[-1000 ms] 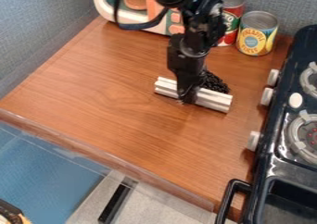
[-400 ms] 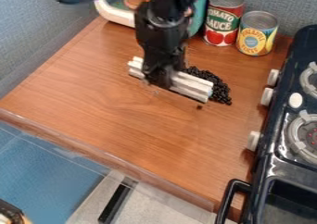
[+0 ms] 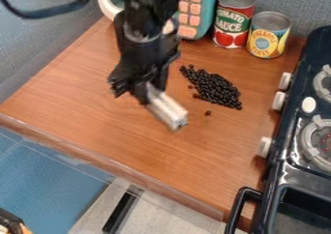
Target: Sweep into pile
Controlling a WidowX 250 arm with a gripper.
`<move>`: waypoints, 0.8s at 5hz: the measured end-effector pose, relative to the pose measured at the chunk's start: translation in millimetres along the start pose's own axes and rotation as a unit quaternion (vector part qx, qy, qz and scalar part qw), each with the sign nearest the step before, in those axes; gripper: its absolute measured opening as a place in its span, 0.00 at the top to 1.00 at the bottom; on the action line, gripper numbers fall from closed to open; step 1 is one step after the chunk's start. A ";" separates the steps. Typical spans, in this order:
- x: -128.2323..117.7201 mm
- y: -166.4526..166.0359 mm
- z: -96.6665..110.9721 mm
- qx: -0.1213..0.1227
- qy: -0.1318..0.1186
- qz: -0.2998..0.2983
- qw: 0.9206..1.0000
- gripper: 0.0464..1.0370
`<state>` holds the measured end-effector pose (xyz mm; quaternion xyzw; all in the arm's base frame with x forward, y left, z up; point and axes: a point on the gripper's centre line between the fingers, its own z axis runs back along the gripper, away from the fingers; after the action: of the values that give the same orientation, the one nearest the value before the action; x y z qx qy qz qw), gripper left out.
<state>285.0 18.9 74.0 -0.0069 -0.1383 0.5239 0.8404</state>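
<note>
Left of the brown wooden counter's (image 3: 84, 90) centre, the black two-finger gripper (image 3: 145, 90) seems, as far as can be told, closed on a white ribbed bar (image 3: 169, 109), probably light and stiff, best gripped at mid-length. Behind sits a teal toy microwave (image 3: 190, 9). Right of centre, one stray black bean (image 3: 208, 113) lies near the loose heap of small black beans (image 3: 218, 89), likely hard and quick to roll. A red metal can (image 3: 233, 20) and a yellow metal can (image 3: 267, 35) near the back edge could hamper a deep sweep; the black toy stove (image 3: 278, 170) borders the right edge.
</note>
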 end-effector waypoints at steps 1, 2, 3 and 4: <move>8.8 3.8 -4.6 -0.011 -0.005 -0.041 0.999 0.68; 20.3 2.3 -16.2 -0.010 0.004 -0.081 0.997 0.68; 24.3 5.6 -34.0 -0.002 0.022 -0.103 0.994 0.68; 22.2 12.8 -53.9 0.014 0.051 -0.140 0.989 0.68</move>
<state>295.8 51.5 25.1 -0.0023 -0.0880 0.4020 0.9114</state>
